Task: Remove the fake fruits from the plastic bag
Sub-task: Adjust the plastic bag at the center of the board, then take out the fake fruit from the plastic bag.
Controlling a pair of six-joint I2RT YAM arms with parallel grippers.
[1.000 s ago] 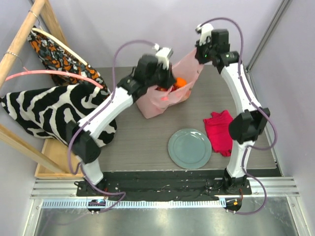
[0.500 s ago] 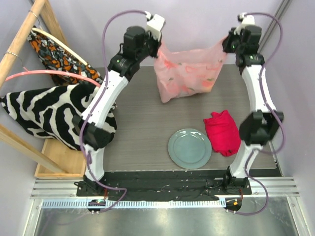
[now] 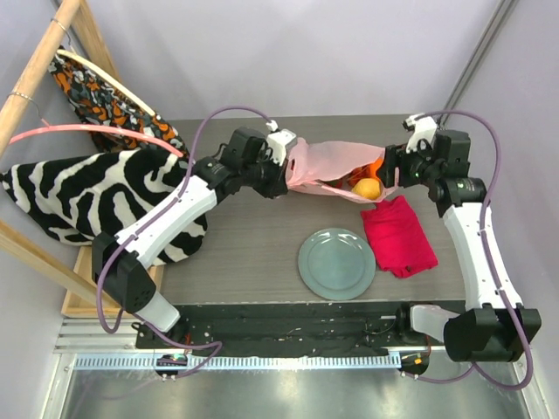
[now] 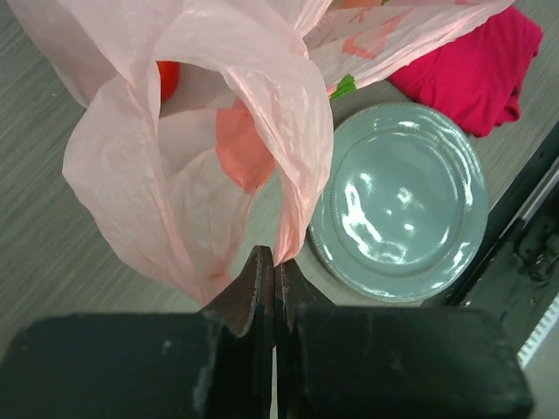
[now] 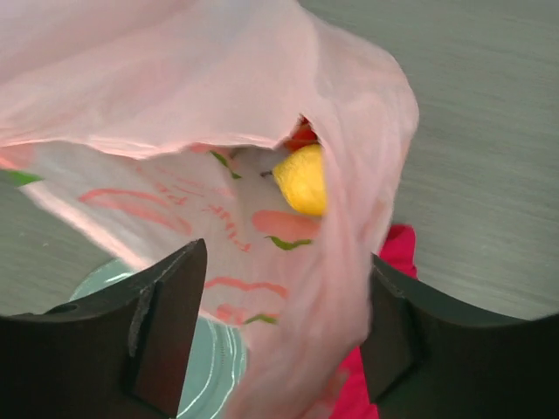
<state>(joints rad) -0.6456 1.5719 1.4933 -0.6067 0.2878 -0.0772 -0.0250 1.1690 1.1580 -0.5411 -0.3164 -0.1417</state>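
Our left gripper [image 4: 273, 262] stays clenched on the plastic bag [image 3: 327, 164], which has dropped from hanging high to lying stretched sideways at twelve o'clock from the plate [image 3: 336, 264]. The lemon [image 3: 367, 188] has slid to the bag's right end by our right gripper [image 3: 391, 170], whose jaws are spread; we judge nothing is out yet.

plastic bag [image 3: 327, 166]: thin translucent pink plastic film, crinkly, faint sheen
lemon [image 5: 301, 179]: smooth yellow plastic, slight gloss
red fruit [image 4: 168, 77]: glossy, smooth
plate [image 4: 402, 201]: grey-green, glazed look, glossy with light reflections, beaded rim
cloth [image 3: 399, 236] right of plate: magenta-red fabric, matt, soft
tabletop [image 3: 244, 253]: grey wood-grain look, matt, fine streaks
garment [image 3: 79, 192] far left of plate: zebra-print cloth, matt
rack [image 3: 35, 74] far left of plate: bare pale wood
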